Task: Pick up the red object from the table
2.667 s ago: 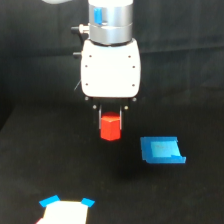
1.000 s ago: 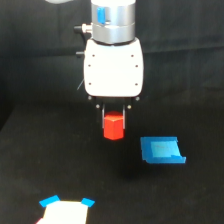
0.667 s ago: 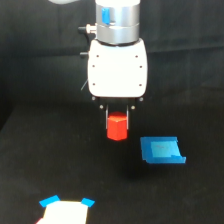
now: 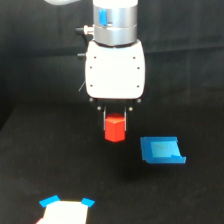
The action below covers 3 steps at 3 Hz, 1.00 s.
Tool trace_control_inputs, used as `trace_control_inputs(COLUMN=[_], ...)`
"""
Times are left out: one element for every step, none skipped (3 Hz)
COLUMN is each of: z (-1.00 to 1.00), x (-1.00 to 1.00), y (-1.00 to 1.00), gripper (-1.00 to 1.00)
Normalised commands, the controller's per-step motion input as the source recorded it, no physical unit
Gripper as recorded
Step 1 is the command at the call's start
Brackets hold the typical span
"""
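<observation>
The red object (image 4: 115, 128) is a small bright red-orange faceted block. It hangs under my white gripper (image 4: 115, 122), held between the dark fingers, clear of the black table (image 4: 60, 165). The gripper is shut on it; the fingertips are mostly hidden behind the block and the gripper's body. The block sits left of and slightly above the blue piece in the exterior view.
A flat blue rectangular piece (image 4: 162, 150) lies on the table to the exterior view's right of the block. A white piece with blue corners (image 4: 66, 210) lies at the bottom left edge of the view.
The gripper has drifted slightly to the exterior view's right with the red block held in it. The blue piece and the white piece have not moved.
</observation>
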Motion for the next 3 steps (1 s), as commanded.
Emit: trace_control_inputs(z=[-0.36,-0.15,0.87], x=[0.03,-0.05,-0.40], y=[-0.49,-0.12,-0.33], gripper=[-0.71,-1.00,-0.99])
